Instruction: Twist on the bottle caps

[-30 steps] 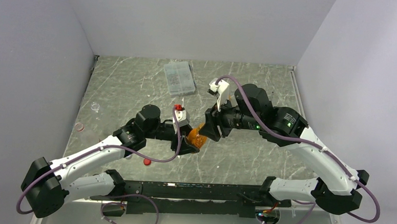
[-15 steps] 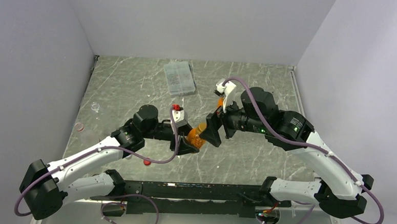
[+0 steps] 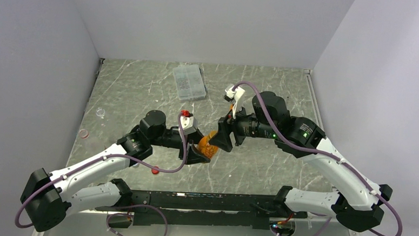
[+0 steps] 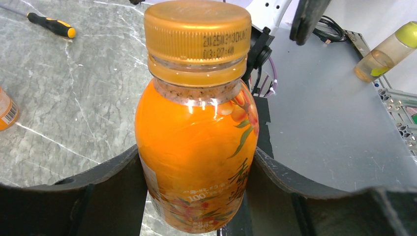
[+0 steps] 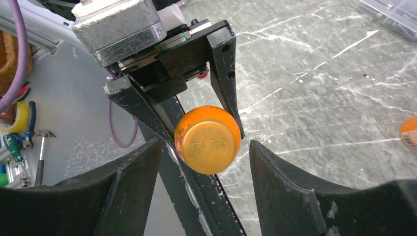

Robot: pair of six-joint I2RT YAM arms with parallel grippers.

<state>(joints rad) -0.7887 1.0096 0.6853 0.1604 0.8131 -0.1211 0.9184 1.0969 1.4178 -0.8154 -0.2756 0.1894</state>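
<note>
My left gripper [image 4: 196,206] is shut on an orange bottle [image 4: 196,147], one finger on each side of its body, holding it tilted above the table. An orange cap [image 4: 197,29] sits on the bottle's neck. In the right wrist view that cap [image 5: 209,140] faces me end-on between the fingers of my right gripper [image 5: 204,152], which is open with a gap on each side of the cap. From above, the bottle [image 3: 208,145] hangs between the left gripper [image 3: 201,151] and right gripper [image 3: 222,136]. A red cap [image 3: 155,170] lies on the table near the left arm.
A flat clear compartment box [image 3: 189,82] lies at the back. Two clear round dishes [image 3: 100,112] [image 3: 84,134] sit at the left. A second orange bottle [image 5: 409,132] stands on the table, and a screwdriver [image 4: 51,24] lies farther off.
The right gripper let go of the cap and opened wide, its wrist turned, and its fingers have come partly back in around the cap. The left gripper and bottle stayed put.
</note>
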